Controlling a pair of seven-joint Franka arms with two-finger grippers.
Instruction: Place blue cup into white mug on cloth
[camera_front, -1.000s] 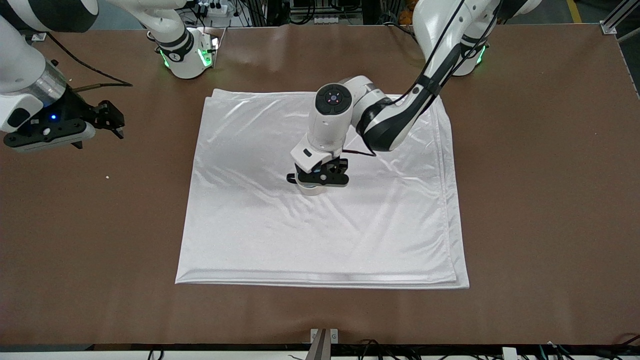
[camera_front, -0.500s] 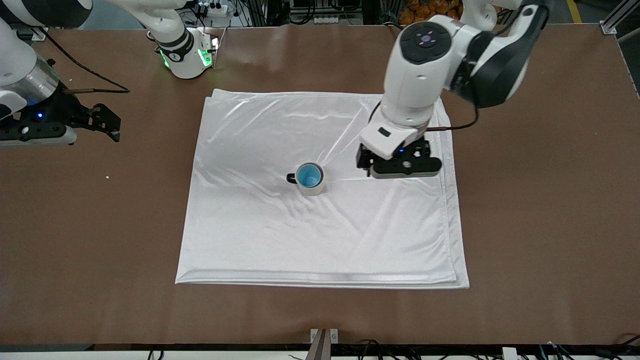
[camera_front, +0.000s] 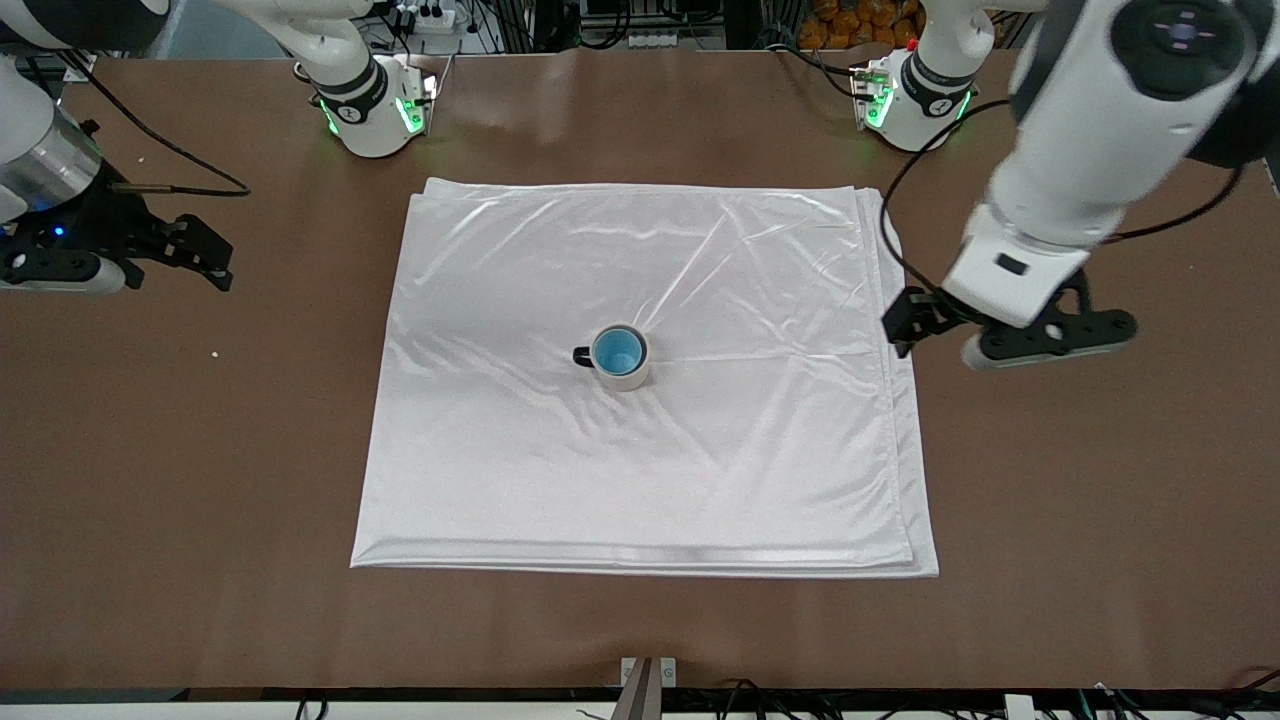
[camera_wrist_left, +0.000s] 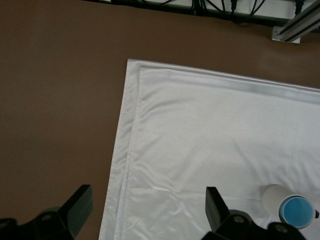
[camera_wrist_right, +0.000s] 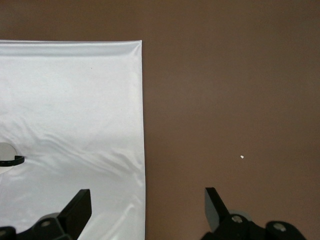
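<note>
The blue cup (camera_front: 618, 350) sits inside the white mug (camera_front: 628, 376), whose black handle (camera_front: 580, 355) points toward the right arm's end. The mug stands upright near the middle of the cloth (camera_front: 640, 470). My left gripper (camera_front: 925, 318) is open and empty, up in the air over the cloth's edge at the left arm's end. In the left wrist view the gripper (camera_wrist_left: 147, 212) is open over that edge of the cloth (camera_wrist_left: 210, 130), with the cup (camera_wrist_left: 295, 210) in the mug (camera_wrist_left: 274, 196) off to one side. My right gripper (camera_front: 205, 255) is open, waiting over bare table; the right wrist view (camera_wrist_right: 147, 210) shows the cloth (camera_wrist_right: 70, 110) and the mug's handle (camera_wrist_right: 14, 161).
The brown table (camera_front: 1100, 500) lies bare around the cloth. The two arm bases (camera_front: 375, 110) (camera_front: 915, 100) stand at the table's farthest edge. A small white speck (camera_front: 214, 353) lies on the table near the right gripper. A cable (camera_front: 190, 150) loops from the right arm above the table there.
The left gripper rose off the mug and swung away to the cloth's edge at the left arm's end, leaving the blue cup in the mug. The right gripper shifted slightly.
</note>
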